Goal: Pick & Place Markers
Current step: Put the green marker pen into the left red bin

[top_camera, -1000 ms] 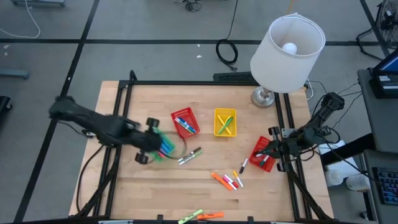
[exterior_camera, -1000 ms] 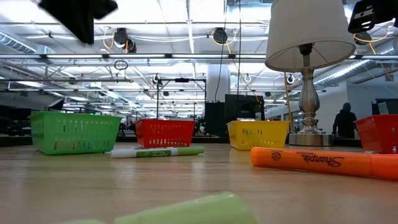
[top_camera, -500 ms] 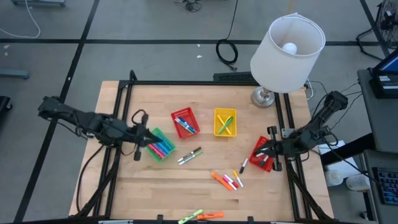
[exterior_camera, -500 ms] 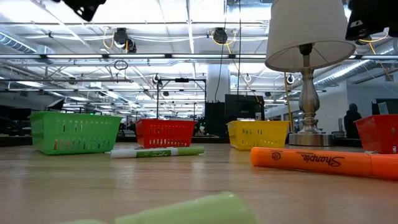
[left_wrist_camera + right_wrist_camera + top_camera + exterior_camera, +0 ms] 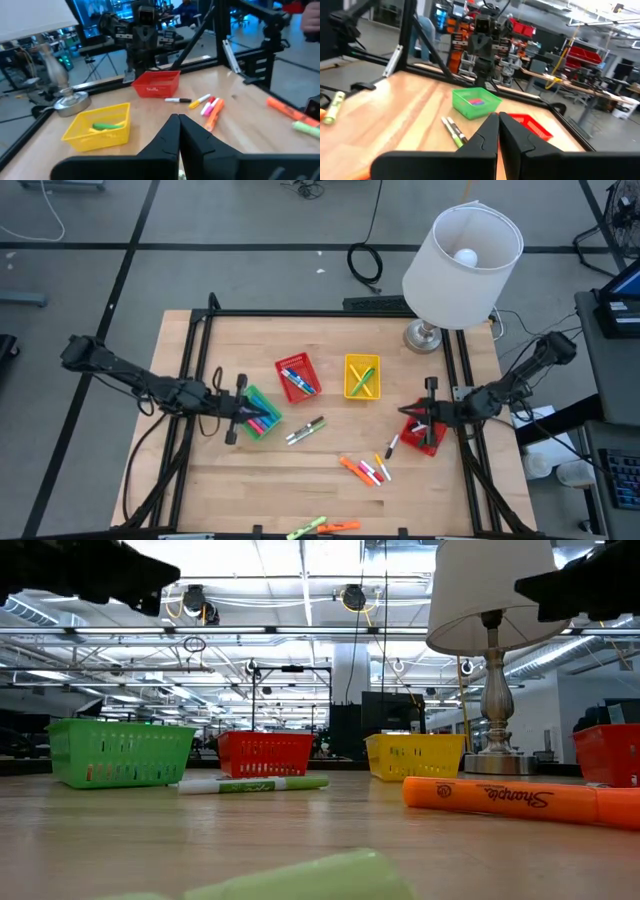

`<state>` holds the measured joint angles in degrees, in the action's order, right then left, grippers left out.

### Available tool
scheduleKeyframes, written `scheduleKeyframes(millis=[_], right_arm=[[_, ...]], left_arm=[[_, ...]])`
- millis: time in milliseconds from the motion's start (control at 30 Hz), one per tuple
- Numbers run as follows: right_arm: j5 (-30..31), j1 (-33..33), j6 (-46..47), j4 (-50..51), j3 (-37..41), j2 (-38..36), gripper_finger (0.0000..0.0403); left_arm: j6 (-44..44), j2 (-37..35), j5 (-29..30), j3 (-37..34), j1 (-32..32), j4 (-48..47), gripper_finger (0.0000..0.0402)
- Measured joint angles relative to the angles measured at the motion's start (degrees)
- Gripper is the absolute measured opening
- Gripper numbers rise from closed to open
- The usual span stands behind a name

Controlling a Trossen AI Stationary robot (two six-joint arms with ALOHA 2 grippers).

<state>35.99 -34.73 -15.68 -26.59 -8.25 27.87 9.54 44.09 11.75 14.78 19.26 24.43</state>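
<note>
Loose markers lie on the wooden table: a green-and-white one beside a black-and-white one, an orange, pink and yellow group, another black-and-white one, and green and orange ones at the near edge. More markers lie in the green basket, the middle red basket and the yellow basket. My left gripper hovers shut and level at the green basket's left side, holding nothing. My right gripper hovers shut above the right red basket, also holding nothing.
A table lamp stands on its base at the far right corner, its shade overhanging the table. A black frame rail borders the far edge. Loose markers lie between the baskets and the near-edge markers.
My left gripper stayed near the green basket and tipped from pointing down to level. My right gripper also tipped up toward level and shifted slightly left over the right red basket. The markers stayed put.
</note>
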Motion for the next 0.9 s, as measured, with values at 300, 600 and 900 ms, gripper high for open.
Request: scheduleKeyframes(millis=[300,600,900], right_arm=[[-0.4,6.1,4.8,-3.7,0.0,7.6,0.0000],[-7.6,13.6,10.3,2.6,-13.9,27.1,0.0000],[-23.1,22.6,14.7,31.0,-48.1,55.1,0.0000]], left_arm=[[-0.4,-7.0,1.8,-6.1,-1.0,-0.6,0.0003],[-3.6,-12.8,1.8,-7.3,-2.5,-1.9,0.0004],[-4.2,-12.7,1.8,-7.3,-2.6,-1.2,0.0005]])
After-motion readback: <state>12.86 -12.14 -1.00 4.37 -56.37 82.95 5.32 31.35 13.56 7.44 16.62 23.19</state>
